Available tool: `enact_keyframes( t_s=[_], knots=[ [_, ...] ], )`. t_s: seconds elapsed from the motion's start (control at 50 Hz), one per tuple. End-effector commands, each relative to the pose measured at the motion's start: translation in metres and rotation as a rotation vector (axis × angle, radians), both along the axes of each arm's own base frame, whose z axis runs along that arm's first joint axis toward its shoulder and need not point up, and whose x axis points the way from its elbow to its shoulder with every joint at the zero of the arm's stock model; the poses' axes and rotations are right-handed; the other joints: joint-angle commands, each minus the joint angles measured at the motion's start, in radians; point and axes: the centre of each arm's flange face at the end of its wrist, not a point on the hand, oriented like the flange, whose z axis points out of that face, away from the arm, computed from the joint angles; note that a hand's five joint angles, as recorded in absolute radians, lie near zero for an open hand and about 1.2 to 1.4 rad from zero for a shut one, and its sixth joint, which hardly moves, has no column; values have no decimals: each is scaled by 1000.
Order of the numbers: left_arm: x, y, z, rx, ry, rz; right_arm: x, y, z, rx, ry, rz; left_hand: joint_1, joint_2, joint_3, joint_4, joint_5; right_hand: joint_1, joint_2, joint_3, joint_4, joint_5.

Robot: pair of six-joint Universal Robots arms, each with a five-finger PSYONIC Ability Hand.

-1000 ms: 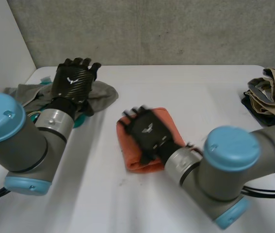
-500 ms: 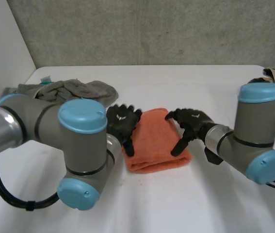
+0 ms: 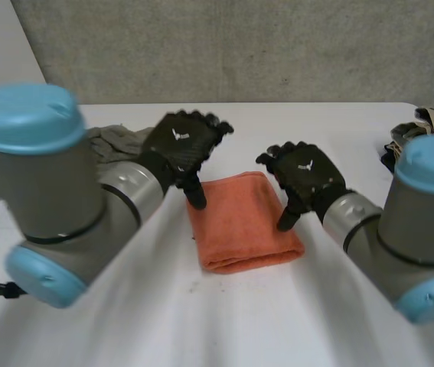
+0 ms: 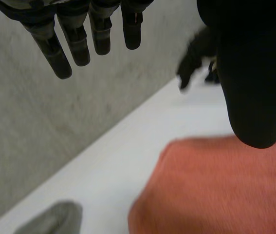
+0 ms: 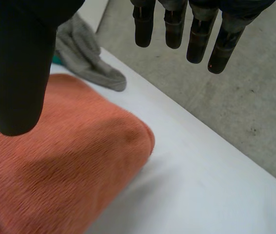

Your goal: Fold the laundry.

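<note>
Backing white table [image 3: 316, 126] (orange towel [image 3: 243, 222] midway), grey concrete wall [image 3: 278, 46].

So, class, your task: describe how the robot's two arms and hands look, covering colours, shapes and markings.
Both arms are thick grey tubes with round light-blue caps: the left arm and the right arm. A silver ring joins each wrist to a black hand with fingers and a broad, rounded thumb. The left hand and the right hand each carry a small white emblem on the back.
</note>
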Motion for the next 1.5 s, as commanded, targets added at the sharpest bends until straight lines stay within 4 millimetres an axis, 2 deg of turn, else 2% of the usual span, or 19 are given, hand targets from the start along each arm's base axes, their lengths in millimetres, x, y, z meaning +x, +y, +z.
enact_keyframes(
  t_s=[0.02, 0.16, 0.38, 0.46, 0.54, 0.76, 0.8, 0.84, 0.9, 0.92, 1.0, 1.1, 1.24, 1.3, 1.36, 1.38, 1.44, 1.46, 1.5],
  knots=[
    [17, -2, 30, -32, 71, -125, -2, 34, -32, -64, 123, 74, 23, 9, 3, 11, -9, -20, -49, -41, -65, -59],
    [20, -3, 31, 10, 111, -136, 8, 35, -69, -36, 158, 106, 32, 18, 11, 20, -1, -20, -49, -41, -65, -59],
    [18, -2, 27, 23, 108, -141, 22, 18, -88, -92, 132, 106, 32, 18, 11, 20, -1, -7, -36, -28, -52, -46],
    [18, -3, 24, 29, 105, -140, 27, 14, -93, -86, 135, 106, 32, 18, 11, 20, -1, 131, 102, 110, 86, 92],
    [18, -3, 25, 25, 107, -138, 30, 9, -90, -103, 121, 115, 32, 18, 11, 20, -1, 479, 450, 459, 435, 441],
    [18, -3, 25, 23, 108, -140, 38, -3, -87, -129, 102, 113, 32, 18, 11, 20, -1, 533, 504, 513, 489, 495],
    [18, -3, 25, 23, 108, -138, 40, -6, -87, -131, 98, 111, 32, 18, 11, 20, -1, 621, 592, 600, 577, 582],
    [18, -3, 25, 23, 108, -138, 42, -9, -88, -134, 97, 110, 32, 18, 11, 20, -1, 735, 706, 715, 691, 697],
    [18, -3, 25, 23, 108, -138, 45, -13, -89, -137, 90, 115, 32, 18, 11, 20, -1, 1172, 1143, 1151, 1127, 1133],
    [19, -3, 25, 25, 107, -138, 45, -14, -89, -137, 88, 115, 32, 18, 11, 20, -1, 1201, 1172, 1181, 1157, 1163],
    [19, -3, 24, 26, 107, -137, 42, -16, -81, -142, 73, 98, 32, 18, 11, 20, -1, 1201, 1172, 1181, 1157, 1163],
    [20, -5, 26, 19, 110, -131, 35, -18, -54, -184, 51, 83, 29, 15, 9, 17, -4, 1201, 1172, 1181, 1157, 1163],
    [20, -6, 28, 6, 116, -130, -6, -52, -44, -196, 62, -5, 32, 18, 11, 20, -1, 1201, 1172, 1181, 1157, 1163],
    [21, -6, 28, 6, 116, -129, -11, -61, -35, -224, 47, 3, 29, 15, 9, 17, -4, 1201, 1172, 1181, 1157, 1163],
    [21, -6, 28, 6, 116, -129, -19, -75, -16, -285, 27, 2, 29, 15, 9, 17, -3, 1201, 1172, 1181, 1157, 1163],
    [21, -7, 28, 6, 116, -127, -24, -85, 0, -329, 10, -5, 31, 18, 11, 20, -1, 1201, 1172, 1181, 1157, 1163],
    [21, -7, 28, 4, 116, -126, -31, -101, 29, -408, -19, -28, 32, 18, 11, 20, -1, 1201, 1172, 1181, 1157, 1163],
    [21, -7, 28, 4, 116, -126, -37, -113, 49, -467, -31, -53, 29, 15, 9, 17, -3, 1201, 1172, 1181, 1157, 1163],
    [22, -8, 28, 4, 116, -124, -45, -125, 68, -524, -43, -78, 32, 18, 11, 20, -1, 1201, 1172, 1181, 1157, 1163]
  ],
)
